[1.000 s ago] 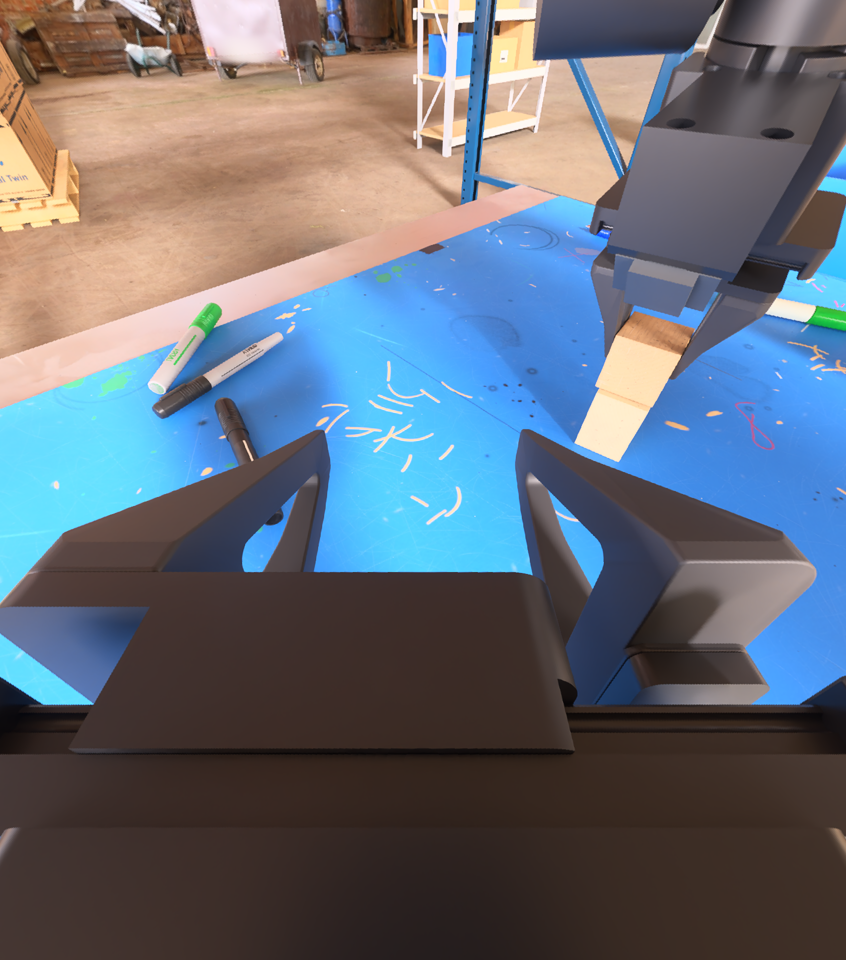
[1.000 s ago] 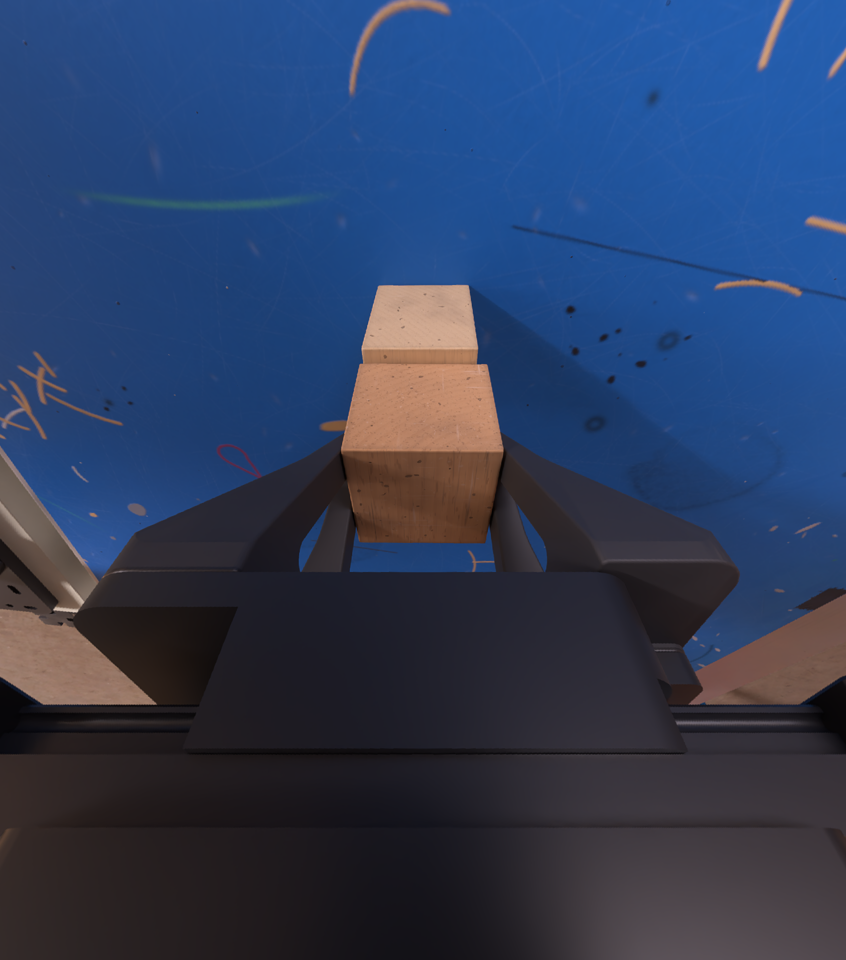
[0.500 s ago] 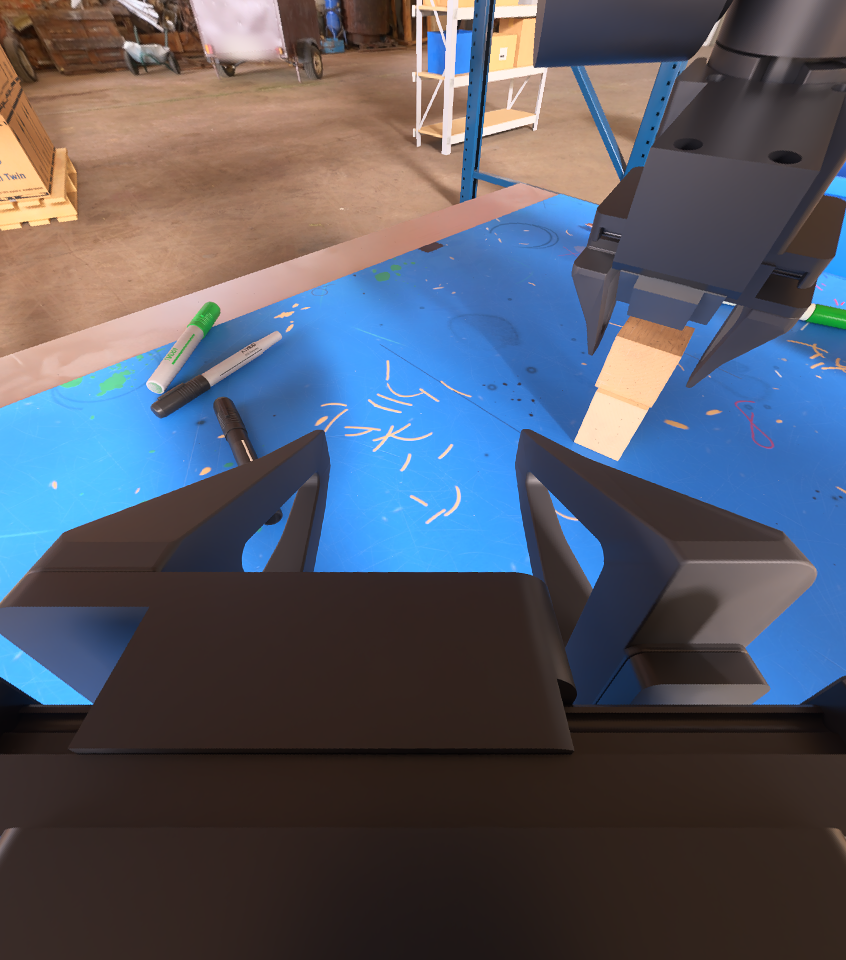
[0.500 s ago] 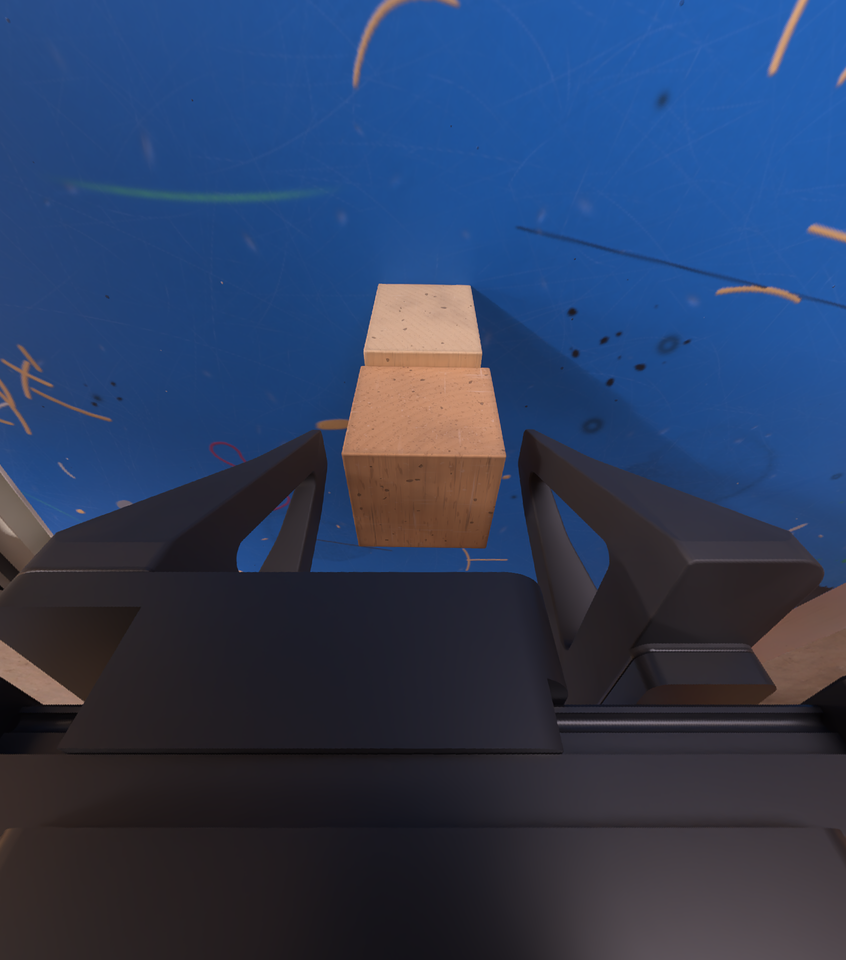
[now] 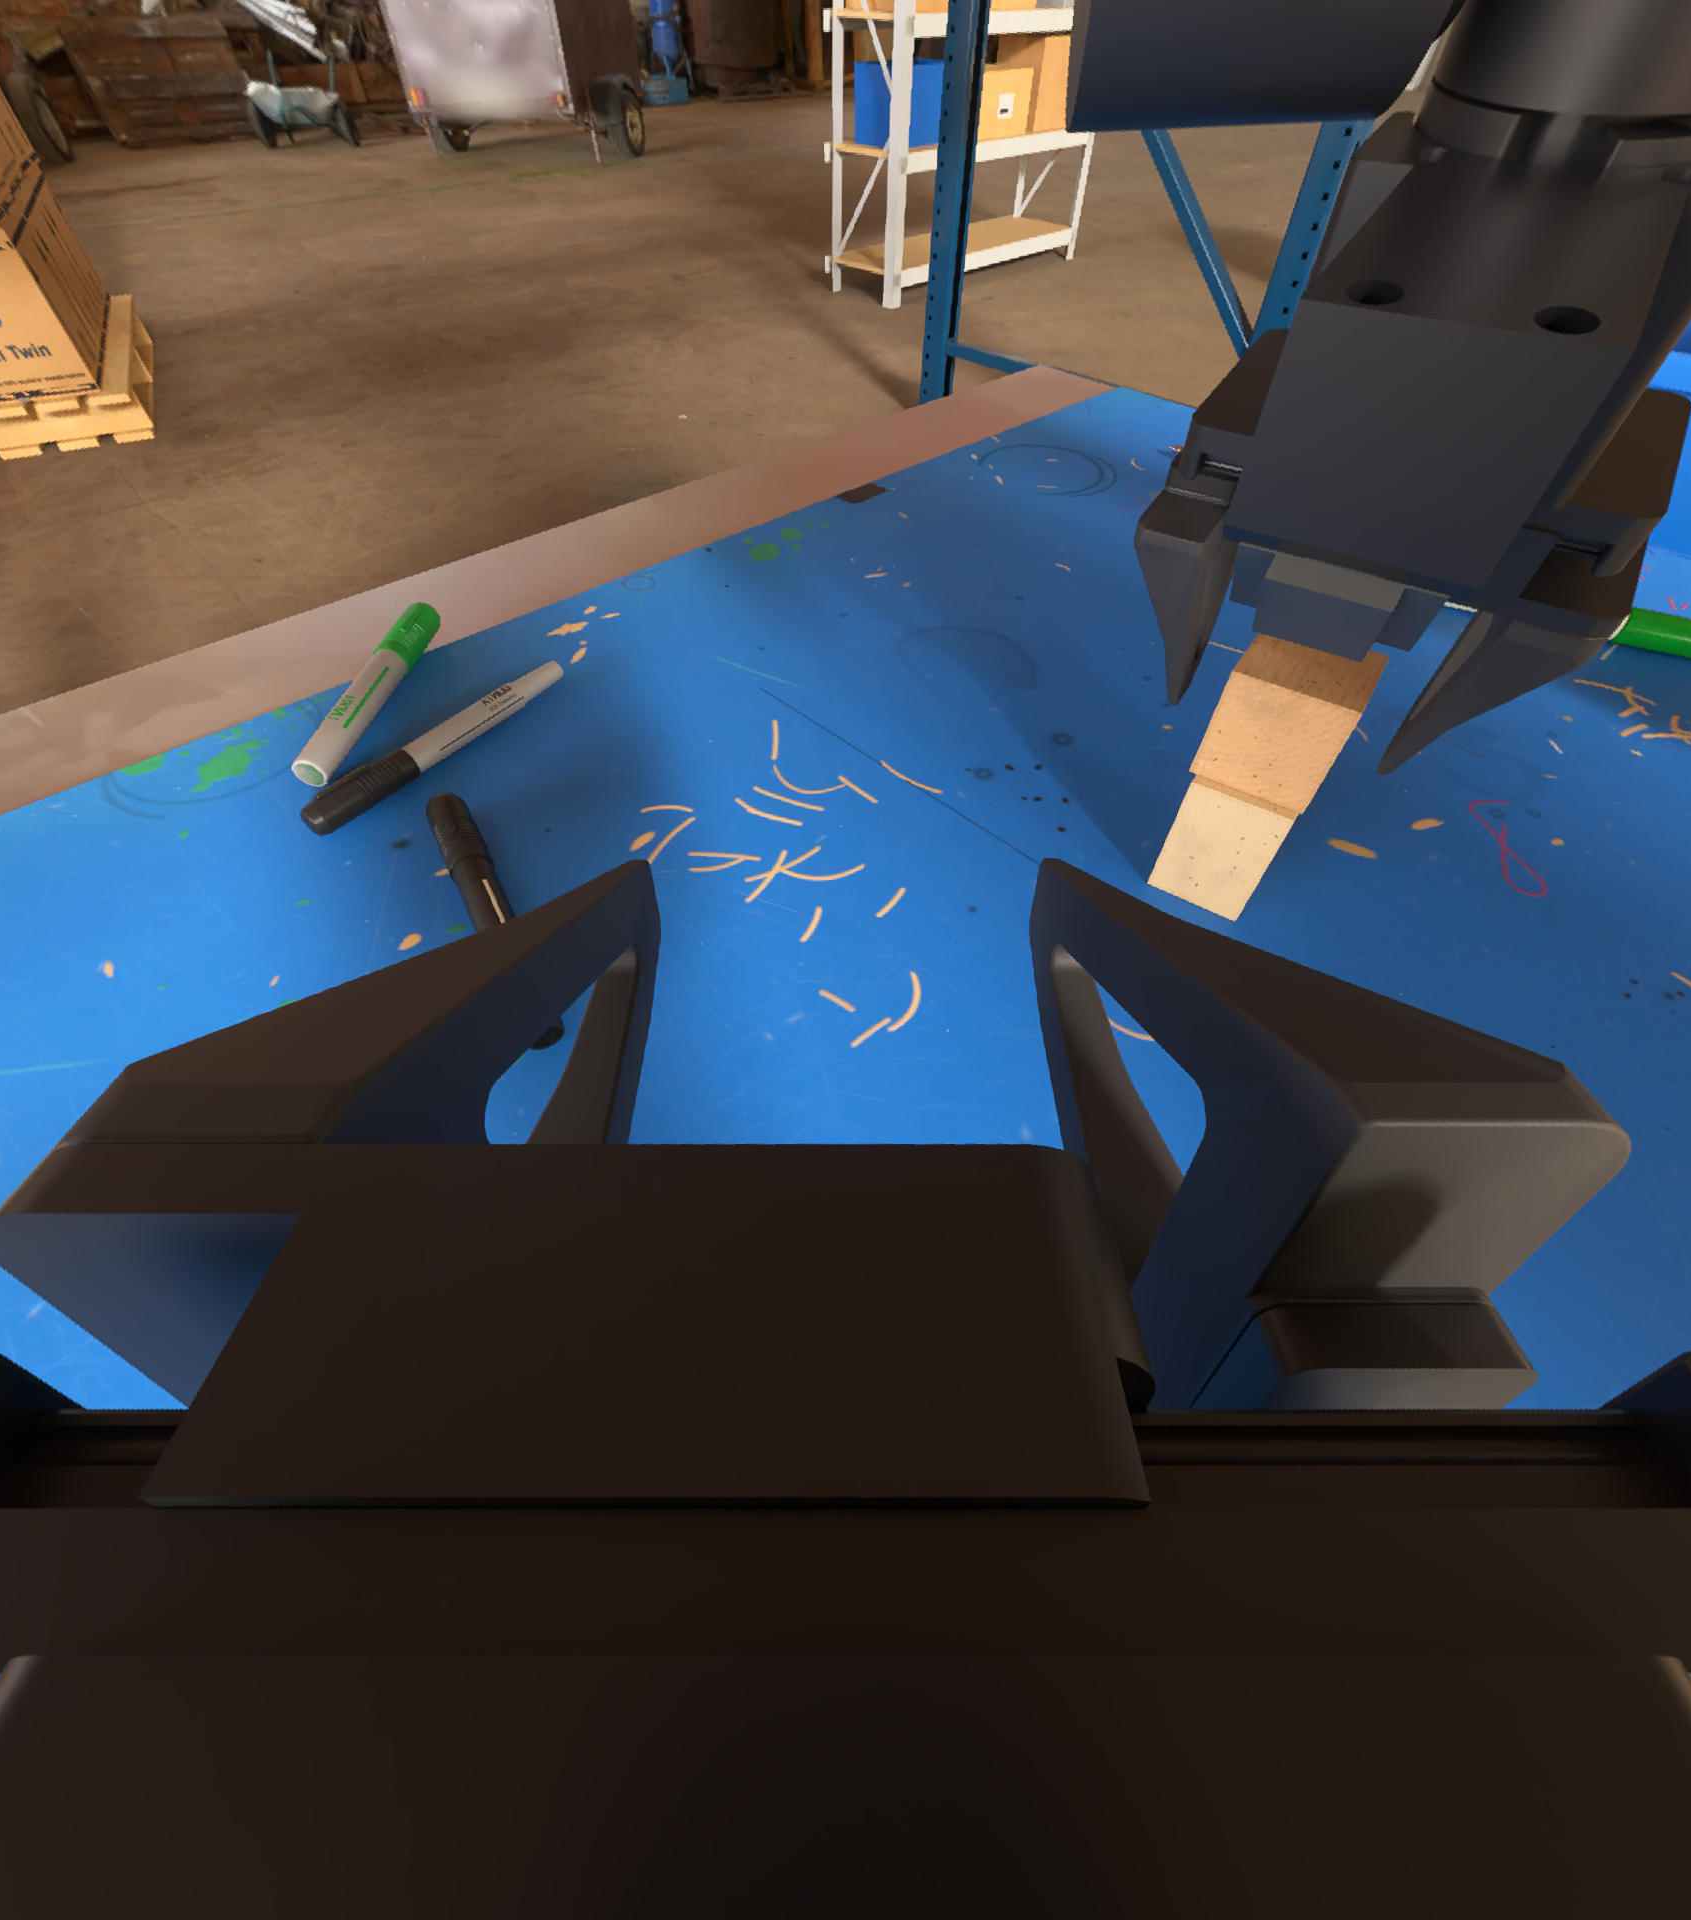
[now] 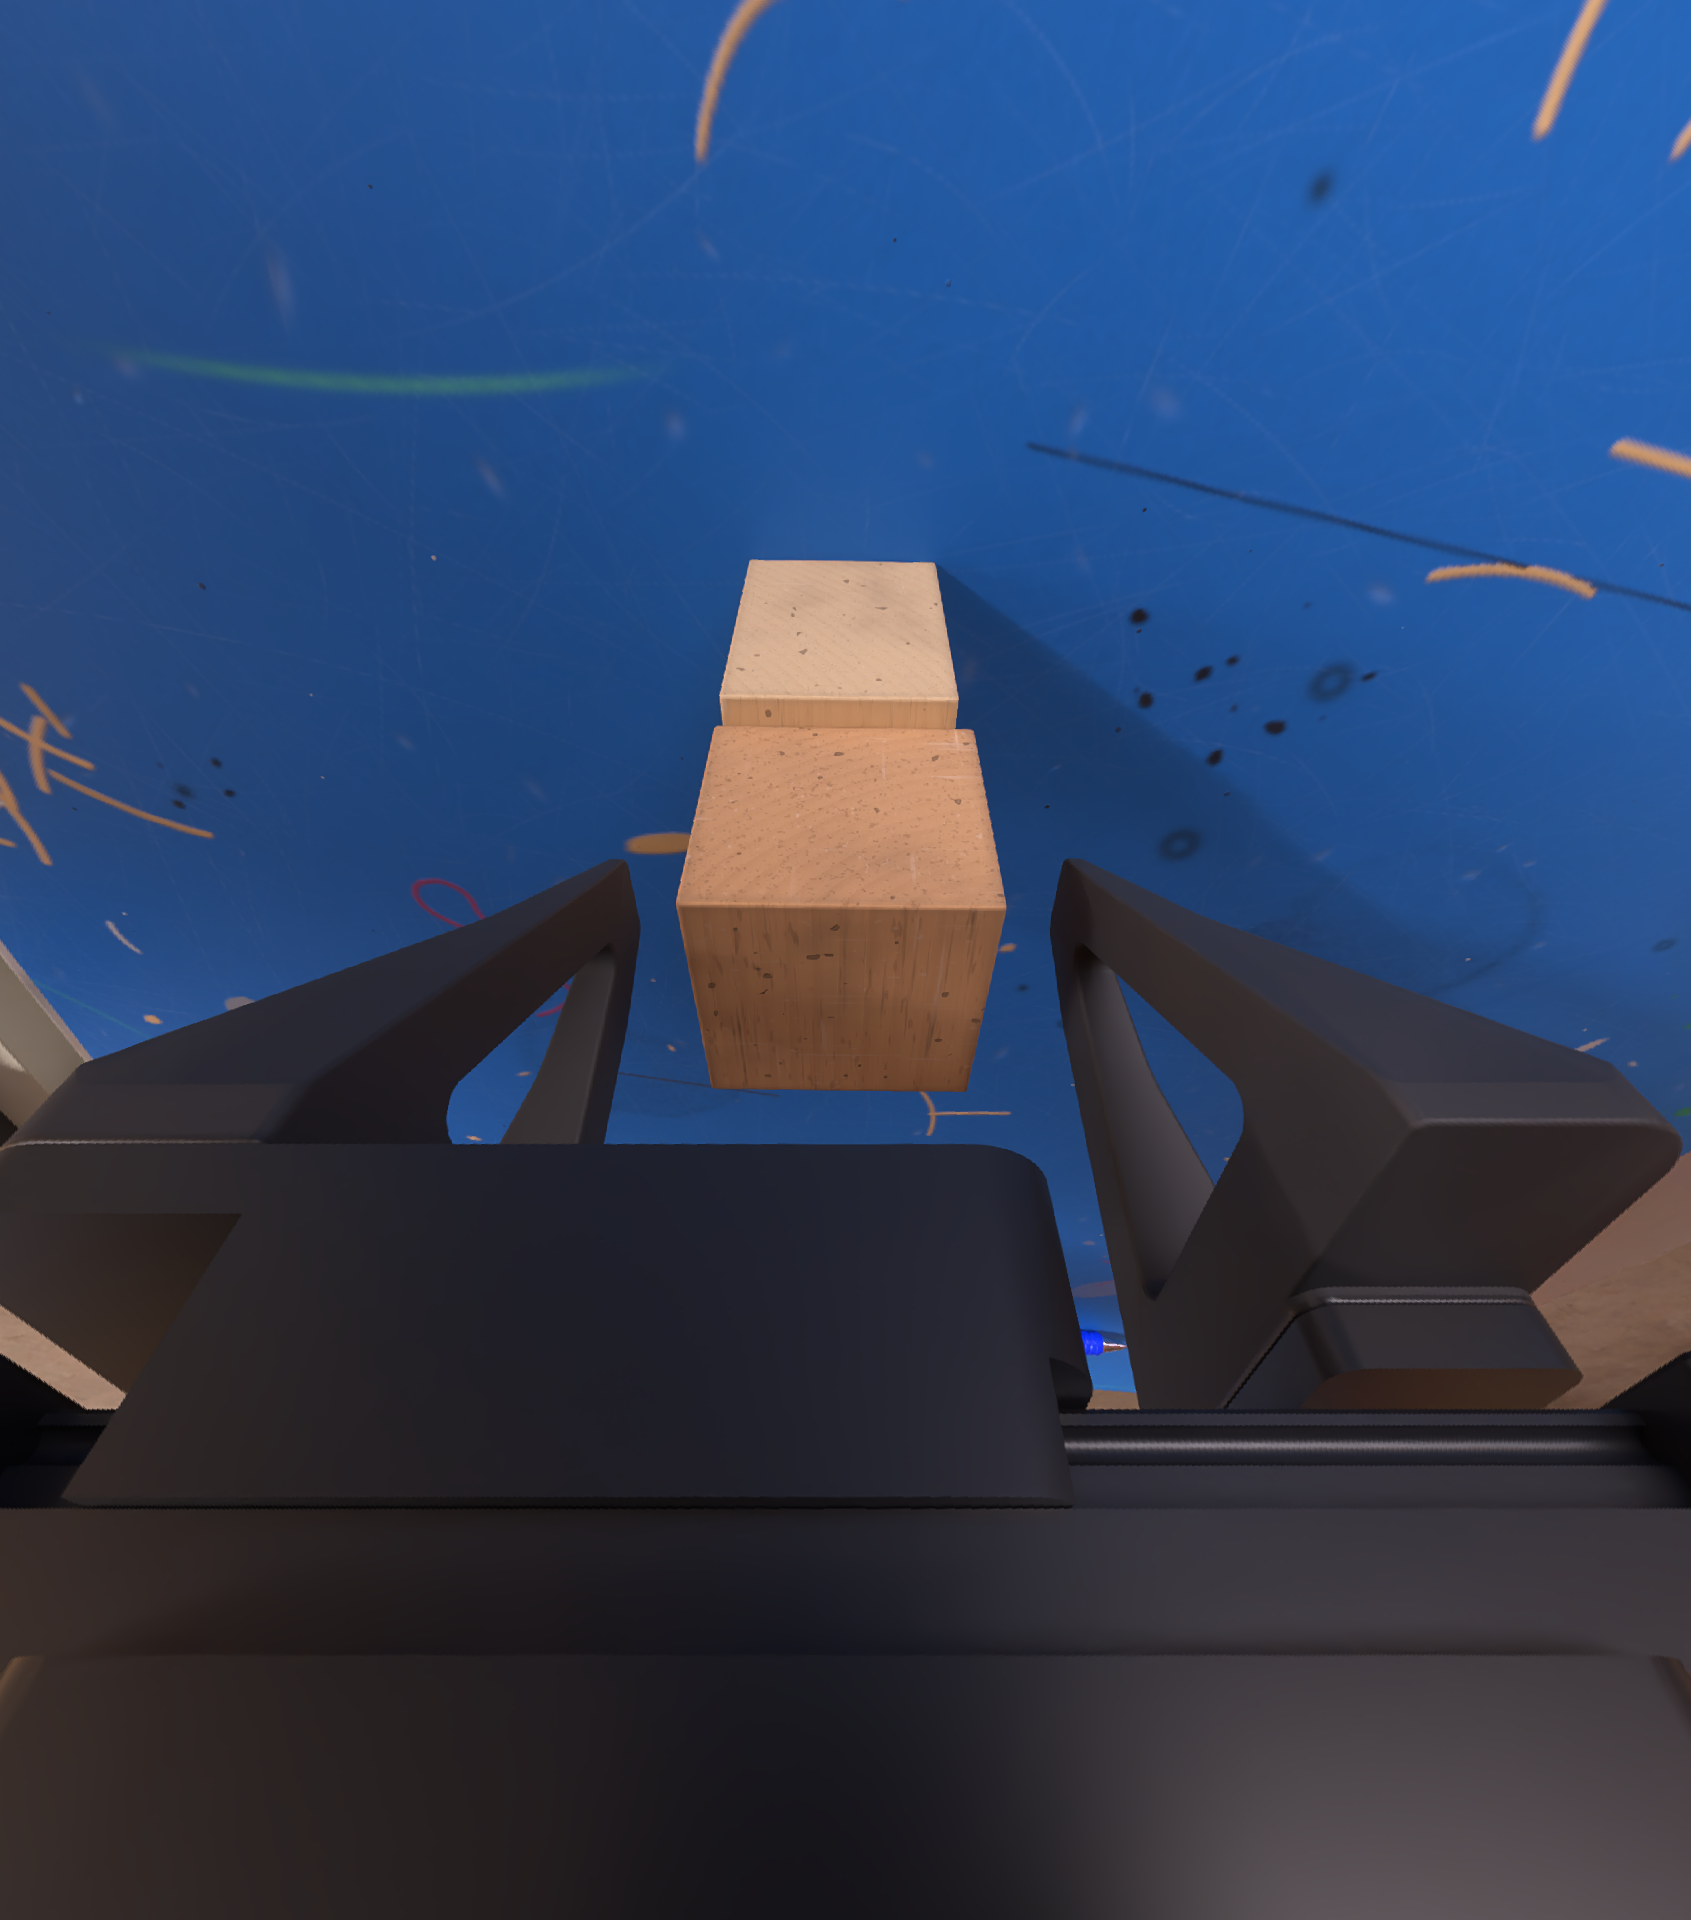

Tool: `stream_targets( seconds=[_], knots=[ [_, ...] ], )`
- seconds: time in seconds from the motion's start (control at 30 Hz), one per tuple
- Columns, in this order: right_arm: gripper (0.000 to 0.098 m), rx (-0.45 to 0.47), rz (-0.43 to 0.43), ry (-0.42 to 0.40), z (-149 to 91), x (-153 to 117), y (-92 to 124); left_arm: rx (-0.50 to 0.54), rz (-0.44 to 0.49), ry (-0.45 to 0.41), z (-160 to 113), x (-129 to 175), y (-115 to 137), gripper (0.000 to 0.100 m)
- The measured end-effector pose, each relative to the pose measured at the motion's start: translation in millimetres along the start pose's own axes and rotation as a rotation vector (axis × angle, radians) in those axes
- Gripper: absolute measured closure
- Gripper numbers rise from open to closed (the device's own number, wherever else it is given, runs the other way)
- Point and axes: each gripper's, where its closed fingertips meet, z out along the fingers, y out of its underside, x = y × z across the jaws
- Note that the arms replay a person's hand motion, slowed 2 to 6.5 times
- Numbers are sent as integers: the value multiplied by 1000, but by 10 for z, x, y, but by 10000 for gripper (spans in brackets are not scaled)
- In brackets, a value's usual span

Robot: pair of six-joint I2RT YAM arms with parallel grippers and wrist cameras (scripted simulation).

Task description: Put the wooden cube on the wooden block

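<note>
Scuffed blue tabletop (image 5: 872,727): your right gripper (image 6: 846,914) gapes around the speckled wooden cube (image 6: 841,904) atop the paler wooden block (image 6: 839,644); your left gripper (image 5: 841,894) is wide.

A: Where does the left wrist view look from?
B: Low, along its dark two-finger gripper (image 5: 841,883), across the scribbled blue tabletop (image 5: 820,675) toward a warehouse floor.
A: The right wrist view?
B: Steeply down, close. Both share the darker wooden cube (image 6: 841,904) on the paler wooden block (image 6: 839,644).
</note>
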Motion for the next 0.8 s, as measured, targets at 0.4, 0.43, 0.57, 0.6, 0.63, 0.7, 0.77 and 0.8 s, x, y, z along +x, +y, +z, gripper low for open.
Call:
stream_targets(
  seconds=[0.4, 0.43, 0.57, 0.6, 0.63, 0.7, 0.77, 0.8],
  knots=[
    [262, 2, 7, 3, -16, 6, -5, -2, 0, 1, 1, 4, 5, 392],
    [258, 2, 9, 3, -17, 6, -6, -2, 0, 1, 1, 3, 5, 392],
    [229, 3, 16, 4, -21, 9, -7, -2, 0, 1, 1, 4, 5, 390],
    [217, 3, 17, 4, -21, 9, -7, -2, 0, 1, 1, 4, 5, 390],
    [201, 3, 18, 4, -22, 9, -8, -2, 0, 1, 1, 4, 5, 390],
    [149, 6, 20, 9, -31, 17, -12, -2, 1, 1, 2, 5, 4, 388],
    [99, 15, 23, 22, -57, 33, -17, -3, 3, 2, 4, 6, 4, 384],
    [72, 22, 27, 31, -78, 42, -20, -4, 3, 3, 6, 7, 4, 382]
  ],
)
